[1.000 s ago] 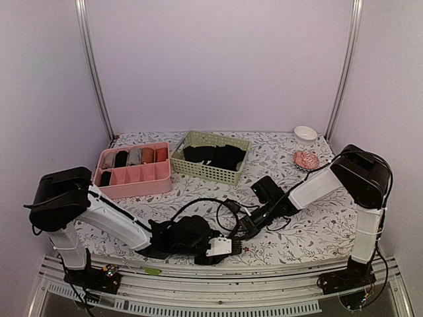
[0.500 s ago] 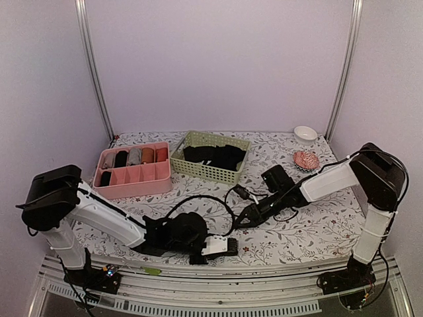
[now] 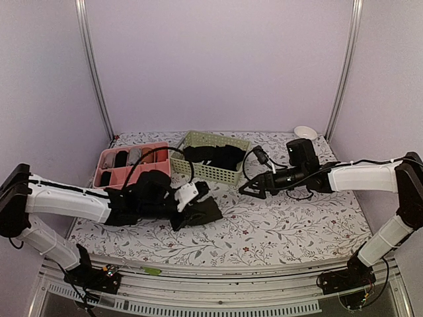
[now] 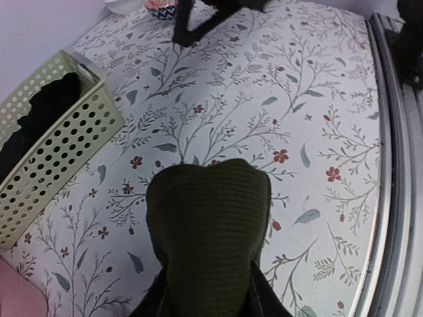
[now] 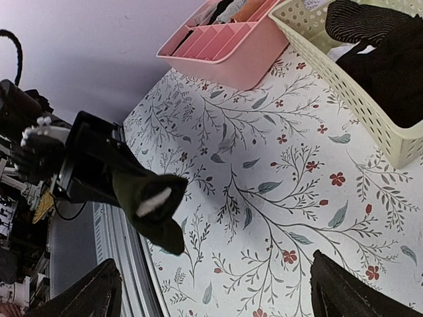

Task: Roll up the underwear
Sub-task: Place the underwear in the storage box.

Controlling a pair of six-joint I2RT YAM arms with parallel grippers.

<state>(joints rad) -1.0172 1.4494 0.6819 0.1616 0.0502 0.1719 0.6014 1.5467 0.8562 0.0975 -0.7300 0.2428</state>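
The underwear (image 4: 209,231) is a compact, rounded bundle of dark ribbed knit, with a cream patch showing in the right wrist view. The left gripper (image 3: 196,207) is clamped around it, over the floral table (image 3: 291,231) just in front of the pink organiser (image 3: 132,179). The right gripper (image 3: 247,190) stands wide apart near the green basket (image 3: 210,171), holding nothing.
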